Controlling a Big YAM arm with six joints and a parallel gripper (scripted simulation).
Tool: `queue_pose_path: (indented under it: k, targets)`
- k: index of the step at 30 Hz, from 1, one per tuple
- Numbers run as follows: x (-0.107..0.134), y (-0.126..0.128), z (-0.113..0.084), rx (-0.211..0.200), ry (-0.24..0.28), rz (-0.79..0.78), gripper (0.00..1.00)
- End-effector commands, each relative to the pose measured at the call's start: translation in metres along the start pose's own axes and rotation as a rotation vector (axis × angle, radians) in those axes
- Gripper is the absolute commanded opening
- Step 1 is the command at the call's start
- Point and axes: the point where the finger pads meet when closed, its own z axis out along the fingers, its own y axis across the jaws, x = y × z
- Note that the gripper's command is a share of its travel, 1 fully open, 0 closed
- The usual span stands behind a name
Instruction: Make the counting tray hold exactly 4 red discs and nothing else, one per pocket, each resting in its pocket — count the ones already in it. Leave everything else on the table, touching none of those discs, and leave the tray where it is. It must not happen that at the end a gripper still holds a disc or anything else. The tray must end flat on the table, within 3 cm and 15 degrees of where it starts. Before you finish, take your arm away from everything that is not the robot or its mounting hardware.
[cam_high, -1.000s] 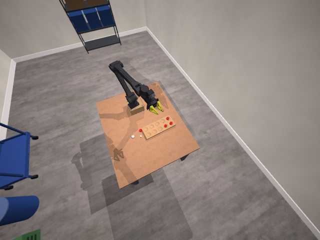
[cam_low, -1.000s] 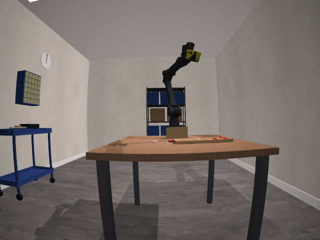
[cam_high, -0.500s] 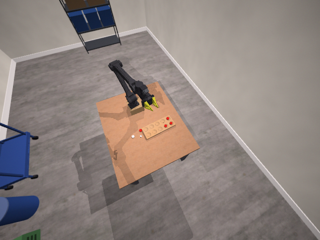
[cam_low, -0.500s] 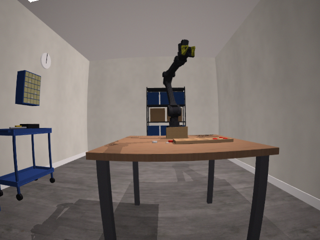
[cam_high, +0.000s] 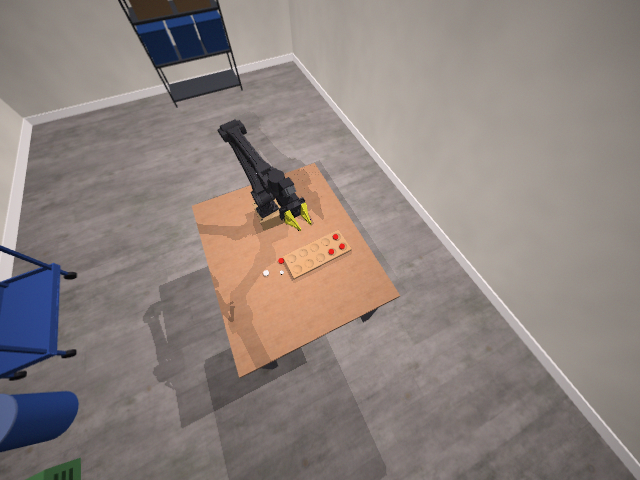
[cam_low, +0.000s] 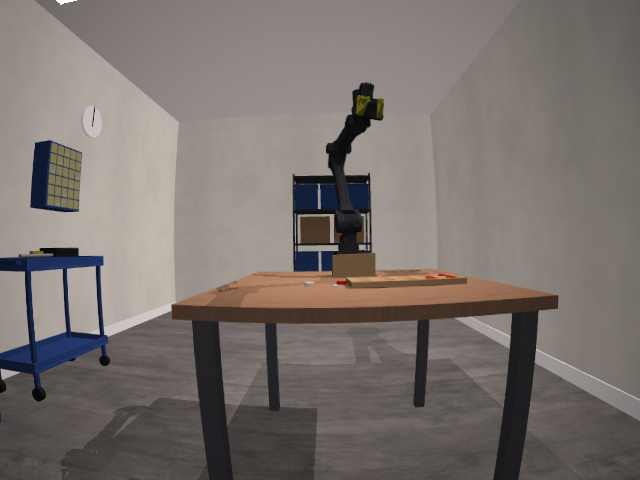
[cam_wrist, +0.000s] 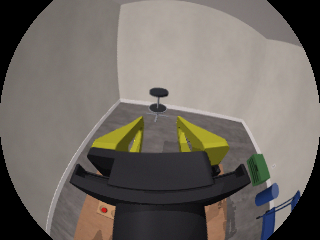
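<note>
The wooden counting tray (cam_high: 314, 261) (cam_low: 392, 282) lies flat on the table, with two rows of pockets. Three red discs sit in pockets at its right end in the top view: one disc (cam_high: 335, 236) in the back row, two discs (cam_high: 341, 246) (cam_high: 331, 251) in the front row. The other pockets look empty. A fourth red disc (cam_high: 281, 260) (cam_low: 341, 282) lies on the table just off the tray's left end; whether it touches the tray is unclear. My gripper (cam_high: 305, 226) (cam_low: 372, 107) (cam_wrist: 160, 120) is partly open and empty, high above the table and pointing outward.
A white piece (cam_high: 265, 273) (cam_low: 309, 283) and a smaller white piece (cam_high: 281, 272) (cam_low: 334, 285) lie on the table left of the tray. The arm stands on a wooden block (cam_low: 353, 265) at the table's back. A blue cart (cam_high: 31, 310) (cam_low: 51, 263) stands away to the left.
</note>
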Motion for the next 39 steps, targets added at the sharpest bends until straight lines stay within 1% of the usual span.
queue_pose_path:
  k: [1,5,6,7,8,9,12,14,15,16,17,21,22,23,24,25,29,30,31,32,33,38,39]
  targets:
    - [0.036,-0.010,0.010,0.013,0.102,-0.110,0.44]
    - [0.036,-0.010,0.010,0.013,0.102,-0.110,0.44]
    - [0.035,-0.003,0.011,0.000,0.099,-0.112,0.44]
    - [0.024,-0.001,0.011,-0.005,0.082,-0.113,0.44]
    - [0.023,-0.001,0.011,-0.004,0.079,-0.113,0.44]
    - [0.070,-0.015,0.015,0.008,0.190,-0.194,0.44]
    - [0.070,-0.015,0.015,0.008,0.190,-0.194,0.44]
    - [0.068,-0.007,0.016,-0.007,0.185,-0.198,0.44]
    - [0.050,-0.007,0.017,-0.005,0.157,-0.198,0.44]
    - [0.048,-0.008,0.017,-0.003,0.154,-0.198,0.44]
    - [0.103,-0.020,0.018,-0.006,0.278,-0.277,0.44]
    - [0.103,-0.020,0.018,-0.006,0.278,-0.277,0.44]
    - [0.102,-0.011,0.018,-0.024,0.274,-0.282,0.44]
    - [0.084,-0.011,0.021,-0.020,0.244,-0.283,0.44]
    - [0.082,-0.012,0.021,-0.018,0.242,-0.283,0.44]
    - [0.136,-0.025,0.018,-0.028,0.365,-0.358,0.44]
    - [0.136,-0.025,0.018,-0.029,0.365,-0.358,0.44]
    - [0.135,-0.017,0.018,-0.042,0.361,-0.362,0.44]
    - [0.120,-0.017,0.021,-0.040,0.336,-0.364,0.44]
    - [0.119,-0.017,0.022,-0.039,0.334,-0.364,0.44]
    - [0.169,-0.030,0.016,-0.058,0.451,-0.435,0.44]
    - [0.169,-0.030,0.016,-0.058,0.451,-0.435,0.44]
    - [0.151,-0.020,0.021,-0.069,0.418,-0.444,0.44]
